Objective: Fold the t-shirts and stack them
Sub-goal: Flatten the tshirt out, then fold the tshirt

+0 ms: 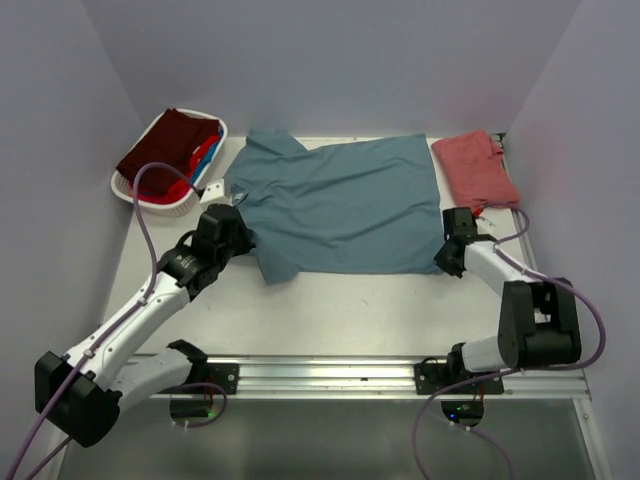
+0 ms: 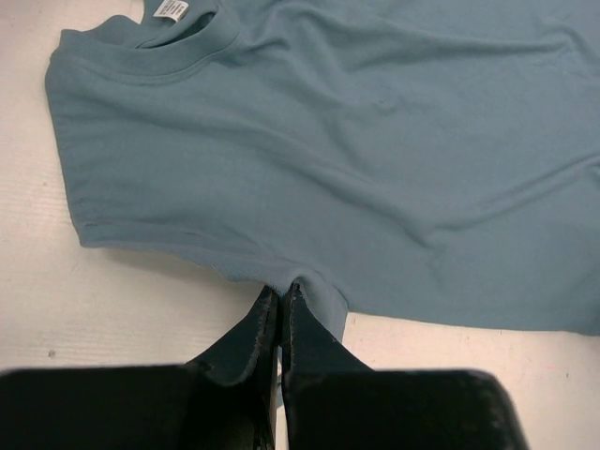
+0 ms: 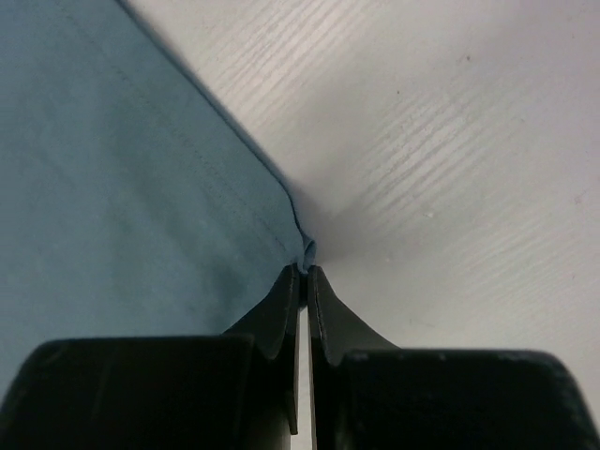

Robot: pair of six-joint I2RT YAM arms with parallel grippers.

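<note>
The slate-blue t-shirt is spread on the table, its near left part held up, as a first fold seems under way, the left gripper pinching its near underarm edge and the right gripper its near hem corner (both jaws pressed on cloth), the next move likely a joint lift carrying that edge across.

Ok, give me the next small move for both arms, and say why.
Probably raise both tools slightly, together. The left tool is shut on the near edge of the teal t-shirt by the sleeve, the right tool on its near hem corner, and the shirt is held up at the left tool, the rest spread out, unfolded. Lifting that edge lets it be carried over for the first fold.
</note>
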